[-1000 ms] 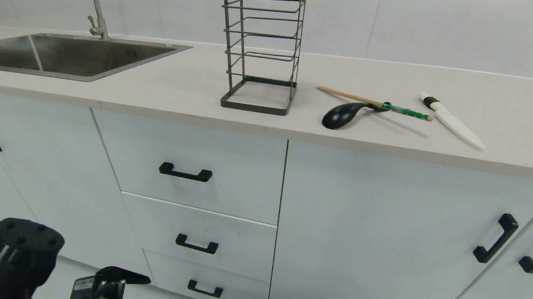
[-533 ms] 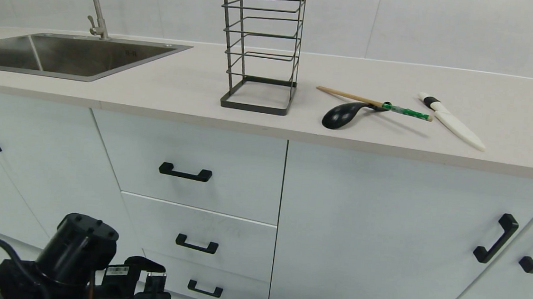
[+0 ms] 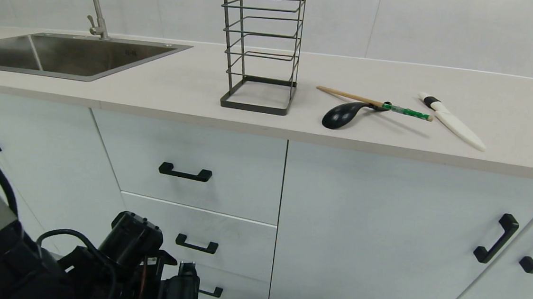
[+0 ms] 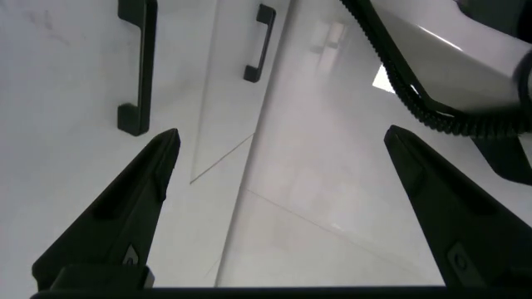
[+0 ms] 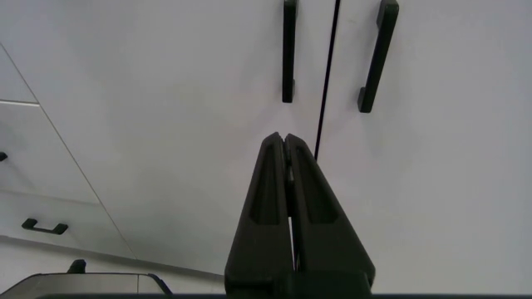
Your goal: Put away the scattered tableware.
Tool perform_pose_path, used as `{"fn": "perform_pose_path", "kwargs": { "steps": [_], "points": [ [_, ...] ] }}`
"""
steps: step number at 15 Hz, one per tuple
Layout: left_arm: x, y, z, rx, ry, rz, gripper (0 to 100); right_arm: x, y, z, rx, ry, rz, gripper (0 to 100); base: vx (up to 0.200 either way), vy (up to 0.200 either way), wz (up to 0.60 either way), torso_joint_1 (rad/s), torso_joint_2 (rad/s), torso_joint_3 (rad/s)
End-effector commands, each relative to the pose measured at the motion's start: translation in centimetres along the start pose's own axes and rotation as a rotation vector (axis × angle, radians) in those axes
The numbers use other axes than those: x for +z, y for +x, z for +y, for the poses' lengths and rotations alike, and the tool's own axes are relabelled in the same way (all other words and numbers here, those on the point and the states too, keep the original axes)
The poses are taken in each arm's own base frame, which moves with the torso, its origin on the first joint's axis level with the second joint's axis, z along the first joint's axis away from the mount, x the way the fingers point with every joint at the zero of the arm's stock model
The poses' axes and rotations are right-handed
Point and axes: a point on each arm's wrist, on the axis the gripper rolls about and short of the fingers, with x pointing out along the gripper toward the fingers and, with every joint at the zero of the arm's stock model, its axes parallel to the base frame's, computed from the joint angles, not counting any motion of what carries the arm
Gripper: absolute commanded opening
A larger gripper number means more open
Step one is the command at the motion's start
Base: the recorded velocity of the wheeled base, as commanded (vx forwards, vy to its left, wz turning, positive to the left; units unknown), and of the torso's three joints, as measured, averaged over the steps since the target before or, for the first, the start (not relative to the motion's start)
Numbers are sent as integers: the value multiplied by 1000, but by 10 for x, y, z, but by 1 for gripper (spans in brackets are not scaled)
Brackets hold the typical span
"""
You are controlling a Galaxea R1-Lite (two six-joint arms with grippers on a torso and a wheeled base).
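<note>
The left gripper point(image 4: 283, 139) has its two black fingers point(image 4: 133, 208) spread wide with nothing between them. The right gripper point(image 5: 285, 141) has its fingers pressed flat together, also holding nothing. In the head view the left gripper point(image 3: 180, 286) sits low in front of the white drawer fronts, near the black bar handle of the lowest drawer point(image 3: 205, 289), well below the pale stone countertop point(image 3: 157, 88).

The tableware lies up on that countertop: a glossy black plastic spoon point(image 3: 343, 115), a slim wooden chopstick with a green-patterned end point(image 3: 372, 102) resting across the spoon's handle, and a white knife with a black band on its handle point(image 3: 451, 122) a little apart to the right. A tall black wire rack point(image 3: 262, 49) stands just left of the spoon and looks like the place to put them.

The step in hand appears to be bringing the left arm down and sideways for a first pick. It should clear the counter's front edge before moving in. The chopstick is best taken first, since lifting the spoon from under it would likely roll it. The grip should close across its width.

The head view gives the counter layout and the arm's height against it. The wrist views settle the finger spacing, which the head view leaves unclear. The right wrist view also takes in two black cabinet door handles point(image 5: 288, 50) either side of a door seam.
</note>
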Motion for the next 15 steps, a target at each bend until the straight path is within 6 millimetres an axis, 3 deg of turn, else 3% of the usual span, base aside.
{"fn": "perform_pose_path", "kwargs": {
  "steps": [1, 6, 10, 15],
  "points": [
    [1, 19, 4, -25, -2, 17, 100, 0, 0, 0, 0, 0, 2, 0, 0, 0, 0, 0, 0, 0],
    [6, 42, 20, 15, -4, -11, 100, 0, 0, 0, 0, 0, 2, 0, 0, 0, 0, 0, 0, 0],
    [-3, 68, 40, 4, 79, -60, 100, 0, 0, 0, 0, 0, 0, 0, 0, 0, 0, 0, 0, 0],
    [-9, 84, 46, 34, 73, -60, 100, 0, 0, 0, 0, 0, 0, 0, 0, 0, 0, 0, 0, 0]
  ]
}}
